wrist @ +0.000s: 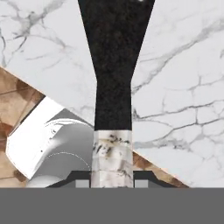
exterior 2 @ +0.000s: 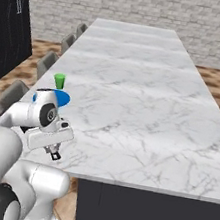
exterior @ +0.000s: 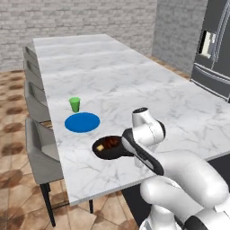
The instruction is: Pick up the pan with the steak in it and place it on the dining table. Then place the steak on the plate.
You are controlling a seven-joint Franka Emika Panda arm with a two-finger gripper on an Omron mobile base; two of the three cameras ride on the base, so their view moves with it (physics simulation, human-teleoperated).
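Observation:
The black pan (exterior: 107, 148) is low over the dining table (exterior: 134, 81), close to its near edge, and I cannot tell whether it touches the marble. The reddish-brown steak (exterior: 110, 144) lies inside it. The blue plate (exterior: 82, 122) lies flat just beyond the pan to the left, apart from it. In the hand view the pan's long handle, black with a pale end, runs straight up from between the fingertips. My gripper (wrist: 112, 181) is shut on this handle. From the right base view the gripper (exterior 2: 54, 152) hangs below the white hand at the table's corner, which hides the pan, and a sliver of the plate (exterior 2: 62, 97) shows.
A small green cup (exterior: 75, 104) stands just beyond the plate. Grey chairs (exterior: 38, 155) line the table's left side. A dark fridge (exterior: 214, 49) stands at the far right. Brown tiled floor (wrist: 13, 105) lies below the table's edge.

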